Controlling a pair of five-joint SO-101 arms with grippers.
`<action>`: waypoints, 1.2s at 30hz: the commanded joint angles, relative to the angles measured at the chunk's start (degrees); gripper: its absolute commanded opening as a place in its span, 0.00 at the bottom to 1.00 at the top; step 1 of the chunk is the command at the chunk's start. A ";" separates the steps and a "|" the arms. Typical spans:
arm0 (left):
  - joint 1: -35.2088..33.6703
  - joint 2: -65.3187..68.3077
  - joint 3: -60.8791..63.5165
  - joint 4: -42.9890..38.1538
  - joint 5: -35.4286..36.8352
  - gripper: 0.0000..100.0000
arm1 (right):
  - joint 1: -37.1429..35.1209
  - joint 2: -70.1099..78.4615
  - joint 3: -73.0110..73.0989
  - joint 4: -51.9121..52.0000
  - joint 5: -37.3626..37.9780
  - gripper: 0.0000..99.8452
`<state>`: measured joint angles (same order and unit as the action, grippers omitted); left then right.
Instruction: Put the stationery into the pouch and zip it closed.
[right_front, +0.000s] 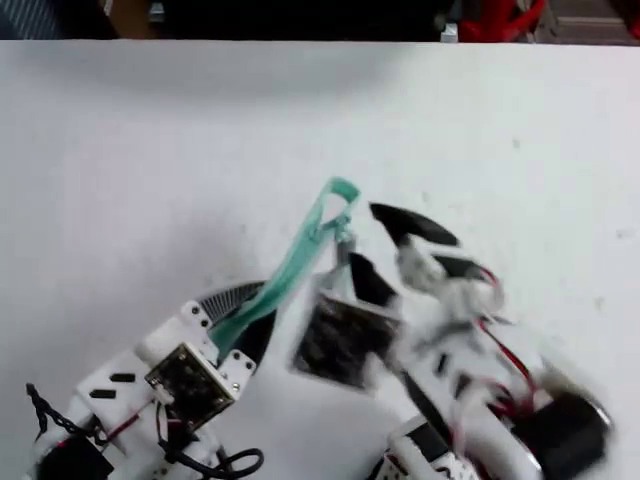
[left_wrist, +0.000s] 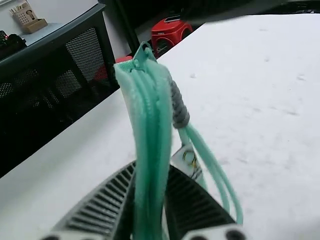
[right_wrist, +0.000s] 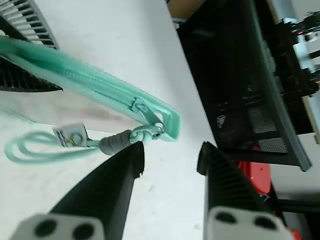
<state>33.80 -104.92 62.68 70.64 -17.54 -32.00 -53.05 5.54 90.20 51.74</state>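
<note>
A mint-green zip pouch (right_front: 292, 262) stands on edge above the white table, pinched at its near end by my left gripper (right_front: 240, 325). In the left wrist view the pouch (left_wrist: 150, 145) rises between the ribbed black fingers (left_wrist: 107, 210), zipper along its edge. Its zipper slider (right_wrist: 146, 111) sits at the far end, with a grey toggle (right_wrist: 116, 143) and green cord loop (right_wrist: 35, 147) hanging from it. My right gripper (right_wrist: 170, 155) is open just beside the slider end, one finger (right_wrist: 112, 175) near the toggle. In the high view the right gripper (right_front: 385, 255) is blurred. No stationery is visible on the table.
The white table (right_front: 150, 150) stretches bare behind the pouch. A black mesh rack (left_wrist: 45, 95) and a red object (left_wrist: 170, 32) stand beyond the table's edge.
</note>
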 joint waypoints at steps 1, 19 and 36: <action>0.40 0.13 -0.18 -1.49 0.53 0.02 | -0.92 4.88 -1.14 -1.63 -2.99 0.20; 0.40 0.13 -0.35 -1.32 0.62 0.02 | -2.51 5.85 4.57 -6.64 1.41 0.05; 0.40 0.13 -11.60 -0.09 5.54 0.20 | -13.32 6.37 0.79 -3.65 -3.16 0.02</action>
<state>33.45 -104.92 53.89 72.40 -12.88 -43.34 -46.90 8.18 85.45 49.45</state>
